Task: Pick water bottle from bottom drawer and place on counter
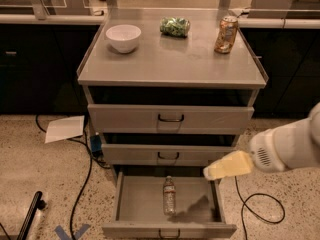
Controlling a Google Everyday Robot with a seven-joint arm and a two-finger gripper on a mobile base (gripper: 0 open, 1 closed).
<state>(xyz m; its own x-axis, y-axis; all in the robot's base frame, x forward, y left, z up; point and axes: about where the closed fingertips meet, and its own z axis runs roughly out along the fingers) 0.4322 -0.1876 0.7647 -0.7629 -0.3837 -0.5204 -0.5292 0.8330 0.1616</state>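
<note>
A grey metal cabinet w/ three drawers is seen from above and in front. Its top, the counter (pixel 170 66), is flat w/ low raised rims. A white robot arm (pixel 292 146) is seen entering from the right edge, approx. level w/ the middle drawer (pixel 130 154). The top drawer (pixel 125 118) and the middle drawer are shut. The bottom drawer (pixel 137 201) is pulled out, its inside exposed. A sheet of paper (pixel 65 129) is seen on the speckled floor, left of the cabinet, w/ dark cables beside it.

On the counter a white bowl (pixel 123 36) is placed rear left, a green bag (pixel 175 26) rear centre and a dented orange can (pixel 226 34) rear right, upright.

The yellowish gripper (pixel 215 170) is held over the rear right corner of the bottom drawer, pointed left. Whether it is spread or closed can't be told. Nothing is seen held in it. Its shadow is cast on the drawer floor, right of centre.

The water bottle (pixel 169 196) is laid flat in the middle of the bottom drawer, cap toward the rear, apart from the gripper, below and left of it in the view.
</note>
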